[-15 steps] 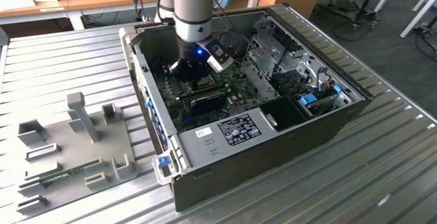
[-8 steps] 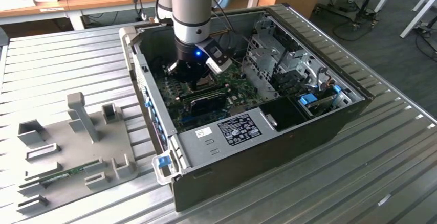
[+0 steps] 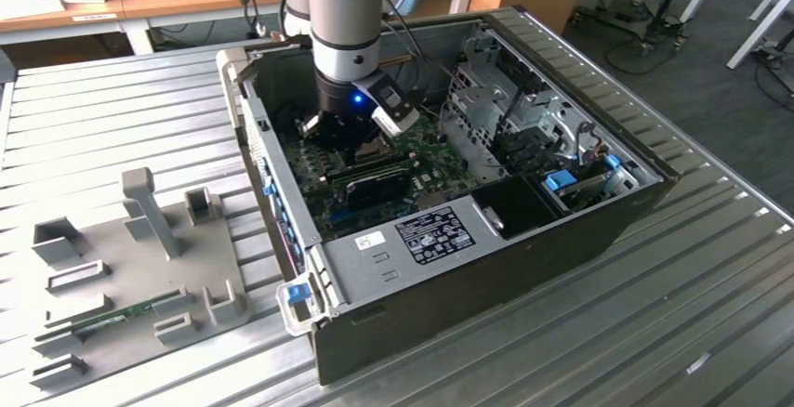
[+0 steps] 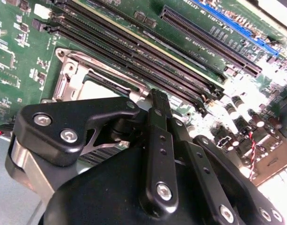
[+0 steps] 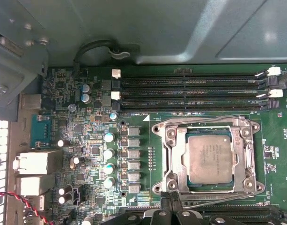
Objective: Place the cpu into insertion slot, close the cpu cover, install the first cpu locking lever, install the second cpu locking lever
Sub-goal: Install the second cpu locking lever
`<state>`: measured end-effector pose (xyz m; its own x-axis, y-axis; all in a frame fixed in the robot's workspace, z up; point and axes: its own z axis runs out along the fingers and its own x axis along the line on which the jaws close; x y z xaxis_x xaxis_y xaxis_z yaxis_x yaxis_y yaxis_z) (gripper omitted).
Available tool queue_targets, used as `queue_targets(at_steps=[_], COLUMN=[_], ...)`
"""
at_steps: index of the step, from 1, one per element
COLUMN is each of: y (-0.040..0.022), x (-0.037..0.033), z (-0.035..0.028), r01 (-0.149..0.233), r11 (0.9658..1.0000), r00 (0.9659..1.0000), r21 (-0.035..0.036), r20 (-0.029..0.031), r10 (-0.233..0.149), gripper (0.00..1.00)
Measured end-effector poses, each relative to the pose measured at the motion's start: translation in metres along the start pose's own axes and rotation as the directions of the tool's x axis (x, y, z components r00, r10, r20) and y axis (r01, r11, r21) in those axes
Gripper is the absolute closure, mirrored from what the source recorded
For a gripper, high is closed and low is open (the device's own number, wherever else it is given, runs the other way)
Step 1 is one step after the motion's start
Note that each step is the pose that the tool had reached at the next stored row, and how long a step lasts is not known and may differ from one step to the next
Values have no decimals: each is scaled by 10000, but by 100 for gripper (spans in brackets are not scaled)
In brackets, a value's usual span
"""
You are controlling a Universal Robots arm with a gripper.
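Gripper (image 5: 173,213) hangs low over the motherboard (image 5: 87,140), just beside the near edge of the socket; its claw is together. Past it, the cpu (image 5: 210,158) already lies flat in its slot, dull grey and square. Around it the cpu cover (image 5: 173,154) is down, a silvery frame with an open window. I judge the levers remain. Farther off run the memory slots (image 5: 190,93).
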<state>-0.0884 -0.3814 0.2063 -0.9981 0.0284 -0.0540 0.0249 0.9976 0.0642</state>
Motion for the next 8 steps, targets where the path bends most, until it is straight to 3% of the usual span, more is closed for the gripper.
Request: queue_targets(at_steps=[8], y=[-23], x=[1], z=[-1], r01=[-2], r11=[10000], r00=[10000], r21=[-3], r20=[1], r10=[2], gripper=[89])
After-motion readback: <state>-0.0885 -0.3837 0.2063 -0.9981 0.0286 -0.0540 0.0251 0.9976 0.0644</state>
